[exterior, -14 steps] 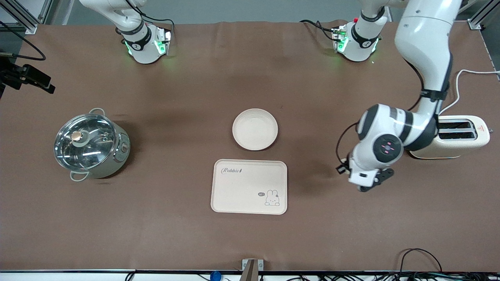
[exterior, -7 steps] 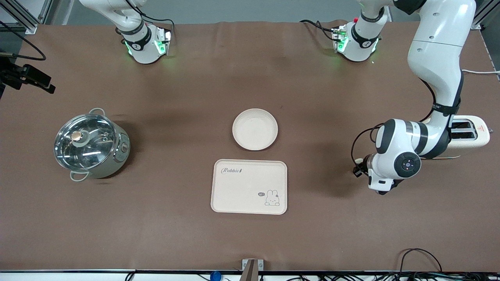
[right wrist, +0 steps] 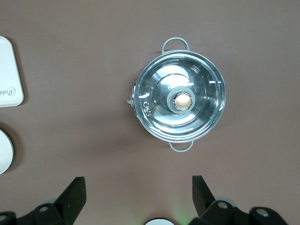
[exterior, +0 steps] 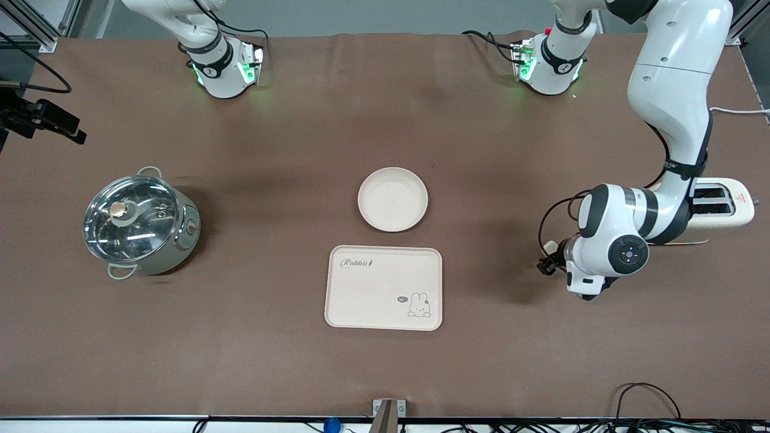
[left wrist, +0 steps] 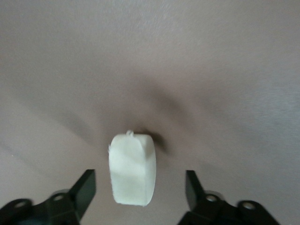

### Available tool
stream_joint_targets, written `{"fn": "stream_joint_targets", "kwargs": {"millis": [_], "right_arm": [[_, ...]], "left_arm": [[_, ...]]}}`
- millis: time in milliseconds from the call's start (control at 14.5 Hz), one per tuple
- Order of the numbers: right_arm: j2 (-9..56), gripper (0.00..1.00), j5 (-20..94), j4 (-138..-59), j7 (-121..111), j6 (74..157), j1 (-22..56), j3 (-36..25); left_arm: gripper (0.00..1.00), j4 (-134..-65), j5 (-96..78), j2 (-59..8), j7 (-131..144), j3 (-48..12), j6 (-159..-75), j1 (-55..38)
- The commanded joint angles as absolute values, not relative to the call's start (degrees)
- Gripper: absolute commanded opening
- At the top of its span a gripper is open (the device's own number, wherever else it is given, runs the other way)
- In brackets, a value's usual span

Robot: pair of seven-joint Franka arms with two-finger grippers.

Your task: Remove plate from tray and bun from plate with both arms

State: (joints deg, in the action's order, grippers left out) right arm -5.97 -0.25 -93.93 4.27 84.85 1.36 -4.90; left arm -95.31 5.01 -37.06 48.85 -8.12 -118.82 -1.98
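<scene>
The bun (left wrist: 132, 168), a small pale cream lump, lies on the brown table beside the toaster and also shows in the front view (exterior: 548, 246). My left gripper (left wrist: 140, 180) is low over it and open, one finger on each side, neither touching it. In the front view my left gripper (exterior: 550, 260) is mostly hidden under its wrist. The round cream plate (exterior: 393, 199) sits empty at the table's middle, just farther from the front camera than the tray. My right gripper (right wrist: 139, 187) is open and empty, high over the table near the pot; it shows at the left edge of the front view.
The rectangular cream rabbit tray (exterior: 384, 287) lies nearer to the front camera than the plate. A steel pot with a glass lid (exterior: 139, 224) stands toward the right arm's end. A cream toaster (exterior: 716, 207) stands toward the left arm's end, partly hidden by the left arm.
The left arm swung toward its own end of the table and is still moving over the bun. The plate, tray and pot have not moved.
</scene>
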Motion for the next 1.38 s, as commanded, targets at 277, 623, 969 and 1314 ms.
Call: {"fn": "stream_joint_targets", "kwargs": {"millis": [277,623,969,1314], "right_arm": [[-5.8,1.0,0.88,-93.43,5.1,84.38,1.05,-4.75],[-5.8,1.0,0.88,-93.43,5.1,84.55,1.05,-4.75],[-5.8,1.0,0.88,-93.43,5.1,84.46,1.05,-4.75],[-5.8,1.0,0.88,-93.43,5.1,84.46,1.06,-4.75]], "left_arm": [[1.0,-91.42,5.01,-22.17,29.85,-7.92,-110.84,-1.32],[1.0,-84.64,5.1,-14.17,13.47,-8.17,-102.32,3.86],[1.0,-84.81,4.13,-3.09,6.68,-8.79,-90.99,3.61],[1.0,-91.56,1.85,5.6,5.37,-8.35,-88.68,0.79]]}}
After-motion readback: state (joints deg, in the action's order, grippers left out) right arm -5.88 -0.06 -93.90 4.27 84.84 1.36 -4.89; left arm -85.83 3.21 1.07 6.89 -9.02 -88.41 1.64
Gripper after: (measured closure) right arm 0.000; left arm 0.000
